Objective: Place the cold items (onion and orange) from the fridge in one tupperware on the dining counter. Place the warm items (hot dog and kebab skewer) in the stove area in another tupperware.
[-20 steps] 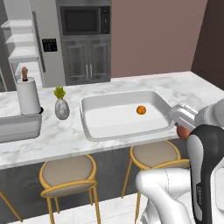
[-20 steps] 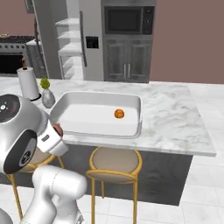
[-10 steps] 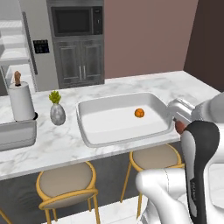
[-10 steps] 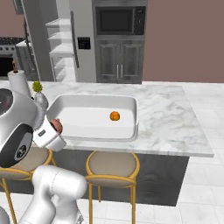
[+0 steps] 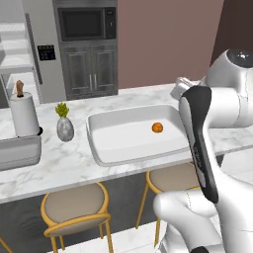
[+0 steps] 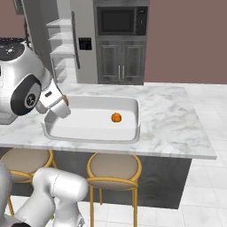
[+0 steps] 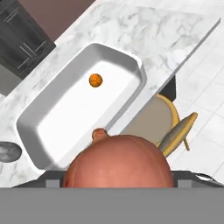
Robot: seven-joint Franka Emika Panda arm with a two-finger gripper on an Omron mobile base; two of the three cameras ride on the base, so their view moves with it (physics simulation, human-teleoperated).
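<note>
1. The onion [image 7: 117, 162] sits clamped in the gripper [image 7: 117, 181], jaws spread wide around its reddish-brown bulk; in the hand view it hangs over the near rim of the white tupperware [image 7: 48, 144]. A sliver of it also shows at the gripper [image 6: 62, 103] in the right base view.
2. The orange [image 5: 157, 127] already lies inside that tupperware [image 5: 99, 148], towards its far right part, well apart from the onion.
3. The tupperware rests on the marble dining counter [image 5: 64, 163]; a small vase with a plant [image 5: 64, 126], a paper towel roll [image 5: 23, 113] and a second grey container [image 5: 17, 152] stand to its left.
4. Over the last second both base views have barely shifted and the tub has kept about the same size and place: the base has hardly moved, nor have the things. The arm has also come up beside the tub.
5. Judgement: half of the cold pair is delivered; the onion needs carrying further over the basin before release, or it may catch the rim and roll off. The warm items remain untouched.
</note>
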